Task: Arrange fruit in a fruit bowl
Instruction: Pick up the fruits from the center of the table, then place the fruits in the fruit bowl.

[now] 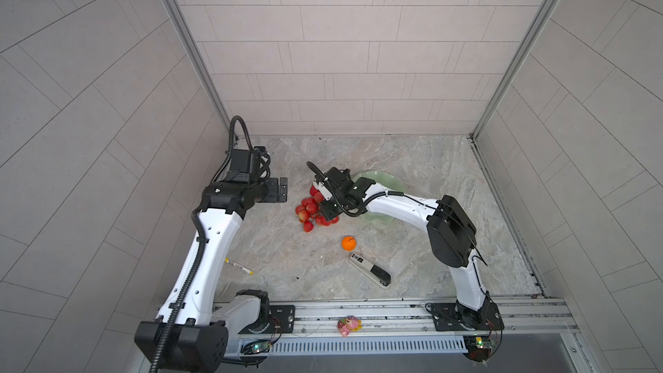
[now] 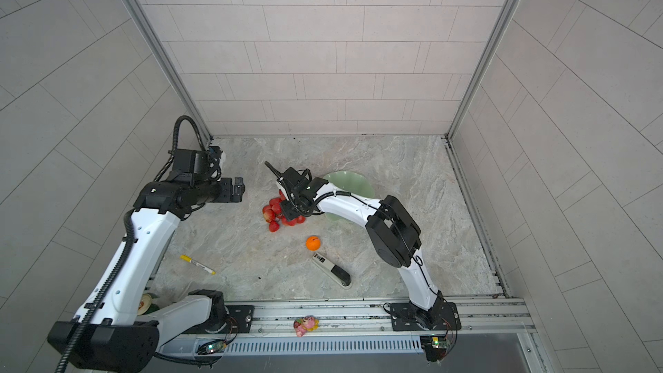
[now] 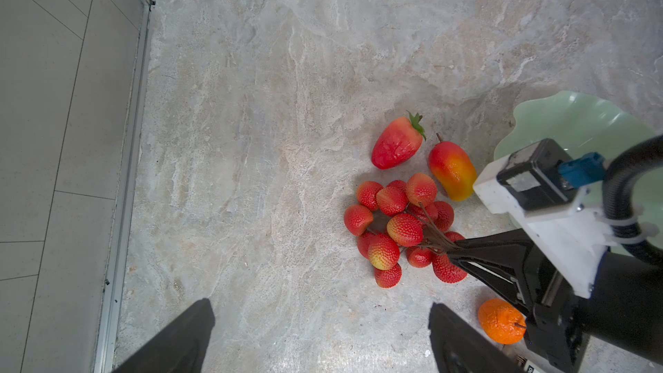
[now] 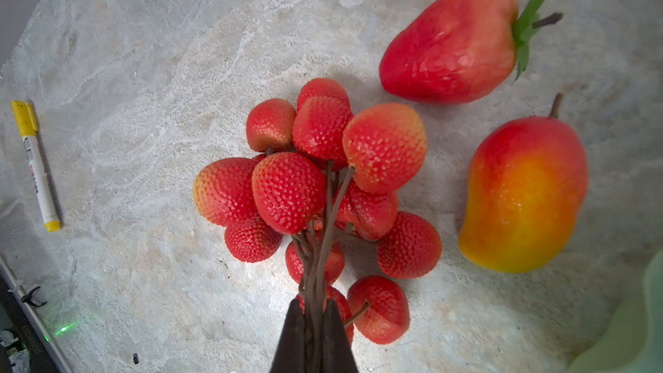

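- Evidently, the step in hand was the lift of the bunch of red lychees (image 4: 312, 181). The right tool (image 4: 314, 312) was pinched narrow on the brown stems (image 4: 324, 238) where they gather. The lychees appeared to rest on the desk (image 4: 143, 66).
- In both top views the bunch lay just left of the frame's centre, partly under the right wrist. The fruit bowl (image 1: 389, 181) sat immediately to its right, half hidden by the arm. What showed of the bowl looked empty.
- The hold was on thin stems, not on the lychees, so I judged a slow, straight rise best. The cluster would hang and swing, and a jerk could draw the stems out between the fingers.
- The bunch would need to go high enough for its lowest lychees to clear the wavy rim. It could then cross the short way rightward and come down until the lychees settled inside. Only then should the tool part.
- The strawberry (image 4: 452, 44) and the mango (image 4: 523, 195) lay just beside the bunch, the mango nearer the bowl. Dangling lychees might nudge either one into a roll.
- The orange (image 1: 348, 243) sat below centre frame, well apart from that path.
- The left tool (image 3: 319, 317) stood wide and empty, left of the bunch in the top views and touching nothing. It was best left clear of the carry.
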`<state>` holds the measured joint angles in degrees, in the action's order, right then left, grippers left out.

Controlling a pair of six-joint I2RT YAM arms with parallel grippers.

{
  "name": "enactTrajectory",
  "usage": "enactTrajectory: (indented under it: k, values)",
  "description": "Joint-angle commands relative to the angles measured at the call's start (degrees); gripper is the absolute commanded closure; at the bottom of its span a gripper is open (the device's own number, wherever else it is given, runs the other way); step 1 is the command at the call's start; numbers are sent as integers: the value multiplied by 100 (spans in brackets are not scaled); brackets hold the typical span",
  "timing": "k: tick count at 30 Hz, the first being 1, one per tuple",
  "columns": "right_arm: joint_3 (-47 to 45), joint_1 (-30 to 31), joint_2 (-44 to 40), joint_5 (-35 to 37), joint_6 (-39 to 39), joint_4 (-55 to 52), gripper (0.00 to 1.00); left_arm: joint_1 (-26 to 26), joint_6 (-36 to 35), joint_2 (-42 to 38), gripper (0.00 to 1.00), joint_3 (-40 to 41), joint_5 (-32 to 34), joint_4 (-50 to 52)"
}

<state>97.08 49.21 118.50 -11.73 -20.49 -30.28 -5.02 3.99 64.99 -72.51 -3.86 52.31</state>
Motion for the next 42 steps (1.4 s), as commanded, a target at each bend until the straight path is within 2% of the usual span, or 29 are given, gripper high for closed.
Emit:
enactTrajectory:
  k: [1,12,17,21,26,32,42]
  values:
    - [91,75,-215,97,180,-108,100,1,-56,-101,0,-1,-14,-18]
    - [177,-81,-1520,288,815,-292,100,-2,-56,-74,0,-36,-35,2]
    - [-17,-418,-2280,840,1033,-461,100,1,-63,-109,0,-53,-32,16]
    - [-587,-975,-2810,1076,1133,-444,100,3,-47,-118,0,-45,-60,0]
    - [-1676,-1768,-3351,619,1273,-30,100,-2,-52,-109,0,-70,-105,15]
    - [-3045,-2618,-3624,-706,1849,918,100,-2,-30,-78,0,-26,-223,-59]
    - [-3267,-2807,-3136,-1152,2197,1191,100,-3,-19,-144,0,-70,-433,-44]
